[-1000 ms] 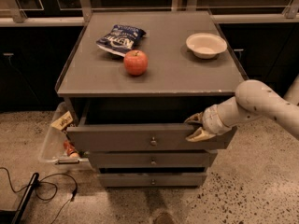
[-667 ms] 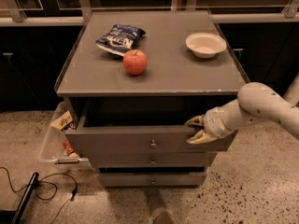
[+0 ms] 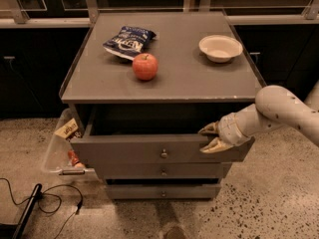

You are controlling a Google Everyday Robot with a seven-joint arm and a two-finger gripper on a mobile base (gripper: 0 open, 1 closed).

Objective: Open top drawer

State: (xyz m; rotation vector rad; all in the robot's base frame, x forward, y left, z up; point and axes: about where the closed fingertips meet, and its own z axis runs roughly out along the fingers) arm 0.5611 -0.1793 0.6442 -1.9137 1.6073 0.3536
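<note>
While two narrower drawers [image 3: 129, 172] lie below, the open top drawer [image 3: 129, 151] has the spread-fingered hand [image 3: 212, 137] at its front.

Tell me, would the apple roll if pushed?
Probably: the apple is round and sits on a flat cabinet top, so a nudge might roll it. It looks firm, not squishy. The gripper is down at the top drawer, away from it.

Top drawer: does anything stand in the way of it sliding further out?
Nothing visible does. The top drawer is partly out, with the gripper at its front's right end. The plastic bin and floor cable lie left of its path.
</note>
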